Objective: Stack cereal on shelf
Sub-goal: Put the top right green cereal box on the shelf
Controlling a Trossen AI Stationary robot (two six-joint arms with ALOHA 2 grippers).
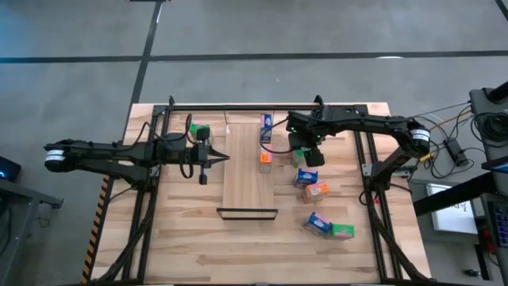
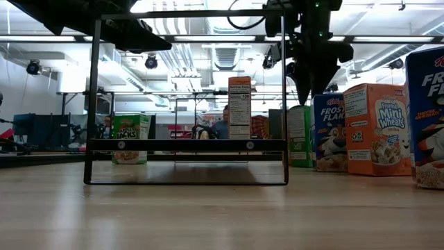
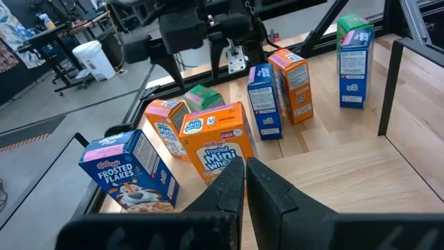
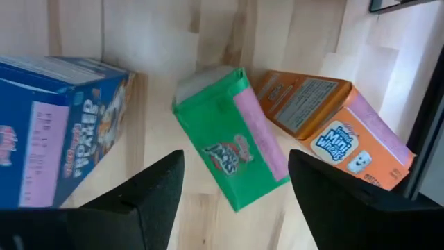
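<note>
While the green cereal box (image 4: 232, 146) stands on the table directly under the right gripper (image 4: 236, 191), nothing is held: the two dark fingers (image 4: 149, 194) are spread wide on either side of it and clear of its top. Just beside that green box are a blue box (image 4: 59, 128) on one side and an orange box (image 4: 340, 128) on the other. From above, this cluster sits just off the right edge of the shelf (image 1: 248, 171), the long pale wooden panel lying down the middle of the table (image 1: 175, 238) with its dark metal lip (image 1: 248, 213) at the near end. Another blue box (image 1: 267, 129) and a small orange one (image 1: 265, 157) stand at the shelf's right edge, farther back. More boxes are scattered on the table to the right of the shelf, including a blue and green pair (image 1: 329, 228) nearest the front. One green box (image 1: 199, 130) stands alone left of the shelf, near the left gripper (image 1: 225, 156), whose fingers (image 3: 229, 187) are pressed together with nothing between them, pointing toward the shelf's left edge.
</note>
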